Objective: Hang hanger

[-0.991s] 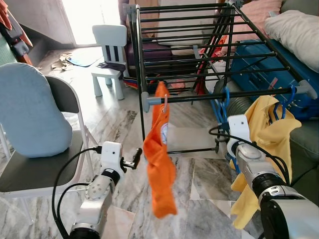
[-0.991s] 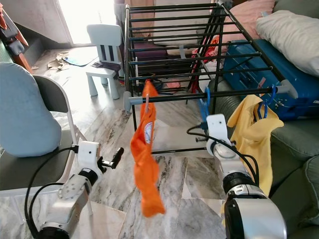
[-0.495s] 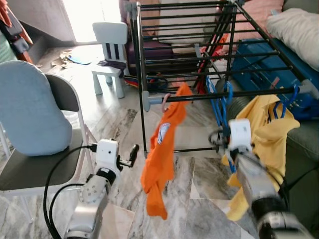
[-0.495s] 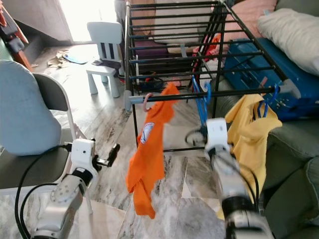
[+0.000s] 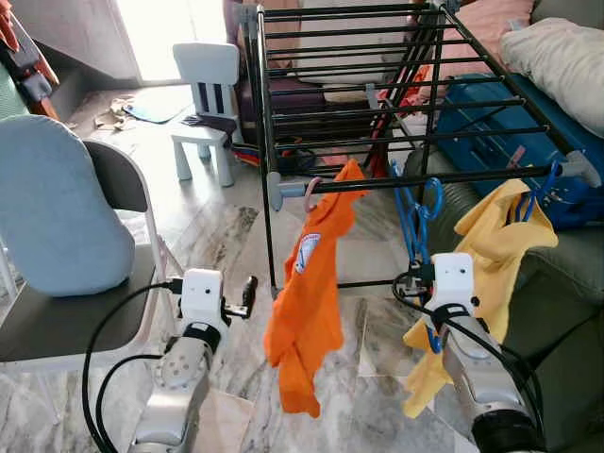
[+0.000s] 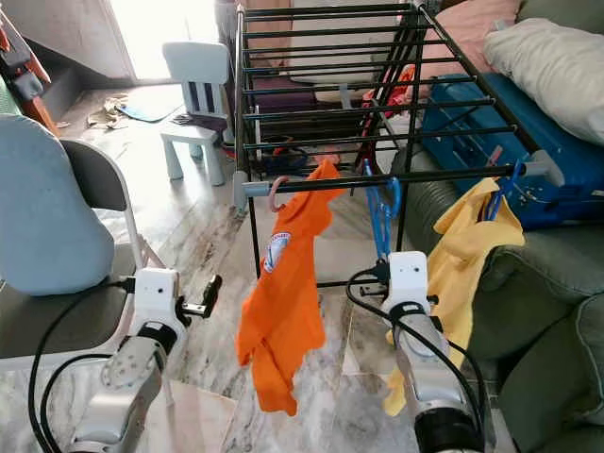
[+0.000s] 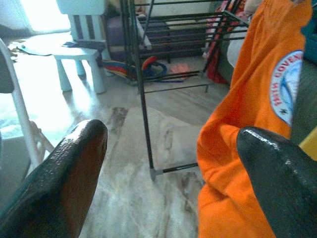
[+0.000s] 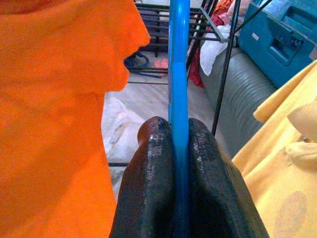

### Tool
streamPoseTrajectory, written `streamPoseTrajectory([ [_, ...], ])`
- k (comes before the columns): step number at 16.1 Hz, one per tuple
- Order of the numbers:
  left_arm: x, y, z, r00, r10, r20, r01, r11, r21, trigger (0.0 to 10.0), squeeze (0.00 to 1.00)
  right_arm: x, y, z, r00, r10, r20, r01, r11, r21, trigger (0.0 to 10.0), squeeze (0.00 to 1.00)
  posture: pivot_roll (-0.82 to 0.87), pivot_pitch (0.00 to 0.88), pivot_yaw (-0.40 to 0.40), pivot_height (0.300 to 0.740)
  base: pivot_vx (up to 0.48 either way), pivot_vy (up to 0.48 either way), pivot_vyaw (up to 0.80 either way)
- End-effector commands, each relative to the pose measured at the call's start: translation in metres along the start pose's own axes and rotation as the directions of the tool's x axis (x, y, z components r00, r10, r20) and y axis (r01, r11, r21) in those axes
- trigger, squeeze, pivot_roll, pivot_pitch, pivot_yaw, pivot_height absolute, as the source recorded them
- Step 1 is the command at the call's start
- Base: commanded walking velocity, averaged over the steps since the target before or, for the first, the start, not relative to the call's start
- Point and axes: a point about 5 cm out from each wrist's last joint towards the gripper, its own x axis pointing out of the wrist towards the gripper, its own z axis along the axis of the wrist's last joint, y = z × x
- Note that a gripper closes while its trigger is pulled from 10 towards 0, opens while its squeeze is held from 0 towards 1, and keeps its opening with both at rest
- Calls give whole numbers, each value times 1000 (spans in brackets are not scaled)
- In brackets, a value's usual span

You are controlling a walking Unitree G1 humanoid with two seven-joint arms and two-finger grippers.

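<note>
1. Left eye view: I've got the blue hanger [image 5: 416, 212] close to, but not yet hooked on, the front rail of the drying rack [image 5: 396, 94], between the orange shirt [image 5: 310, 302] at its 9 o'clock and the yellow shirt [image 5: 491, 274] at its 3. My right gripper [image 5: 432, 311] sits at the hanger's 6 o'clock, low end. Risk, imo: if I let go before the hook is over the rail, the hanger falls.

2. Right eye view: same layout. The left gripper [image 6: 209, 294] hovers at the orange shirt's 9 o'clock, near the chair [image 6: 57, 283]. The orange shirt's pink hook [image 6: 276, 196] rides right at the rail end, so a bump from that arm could tip it off.

3. Left wrist view: fingers [image 7: 69, 173] are spread wide, nothing between them; orange cloth close by. It could snag fabric if I swing in.

4. Right wrist view: fingers [image 8: 153, 178] are clamped tight on the blue bar. Orange sleeve hangs just beside; opening sloppily may catch it. Can't confirm hook seating from here.
</note>
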Motion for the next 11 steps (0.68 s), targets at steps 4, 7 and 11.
streamPoseTrajectory([
  [4,3,14,7,998,53,15,-54,998,40,10000,0,6,1,14,1000,-7,16,6,1000,23,10000,0,-79,0,-3,740,0,0,0],
  [7,1,15,7,999,47,9,-48,997,60,10000,0,6,4,15,1000,7,5,-7,998,61,10000,0,-79,0,5,740,-252,0,0],
  [11,0,8,4,999,33,0,-33,998,59,10000,0,4,8,10,1000,18,-22,-17,999,47,10000,0,-83,0,6,740,-286,0,0],
])
